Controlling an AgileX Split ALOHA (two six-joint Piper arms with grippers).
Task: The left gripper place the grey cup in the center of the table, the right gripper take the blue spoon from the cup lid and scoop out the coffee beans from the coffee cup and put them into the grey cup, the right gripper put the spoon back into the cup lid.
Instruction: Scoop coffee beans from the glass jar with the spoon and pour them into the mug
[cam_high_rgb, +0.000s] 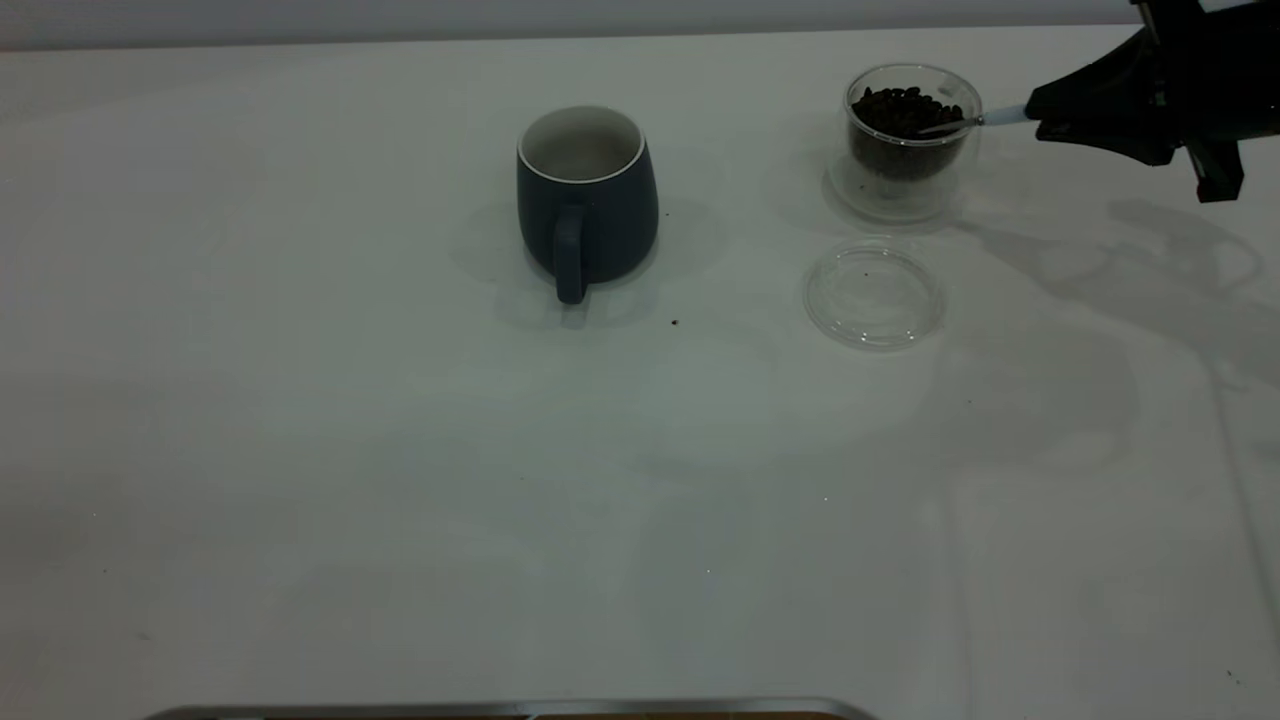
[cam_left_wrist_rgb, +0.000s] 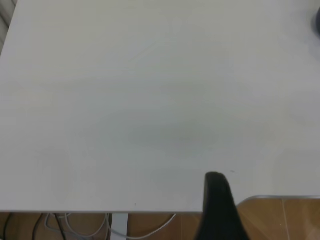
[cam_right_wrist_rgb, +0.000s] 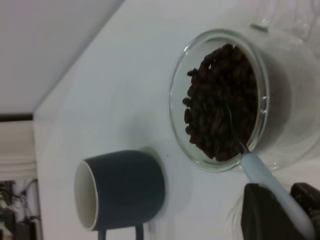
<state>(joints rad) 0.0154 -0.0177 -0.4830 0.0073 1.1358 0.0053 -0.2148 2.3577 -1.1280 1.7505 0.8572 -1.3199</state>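
Exterior view: the right gripper reaches in from the upper right, its jaws clenched on the pale handle of the blue spoon. Directly ahead of the jaws stands the clear glass coffee cup, filled with dark coffee beans; the spoon bowl passes over the cup rim and is sunk in the beans. The round transparent cup lid lies flat on the white surface, beside and below the jaws, just in front of the coffee cup and apart from it. The dark grey ceramic cup with a white interior stands upright well beyond the coffee cup from the jaws, handle toward the camera. One small dark speck lies on the surface between the grey cup and the lid.

Left wrist view: one dark finger of the left gripper shows over the surface edge; whether its jaws are released or clenched cannot be told. No task item lies near it.

Right wrist view: the spoon handle emerges from the jaws and the bowl is sunk in the beans. The grey cup appears empty, beyond the coffee cup.
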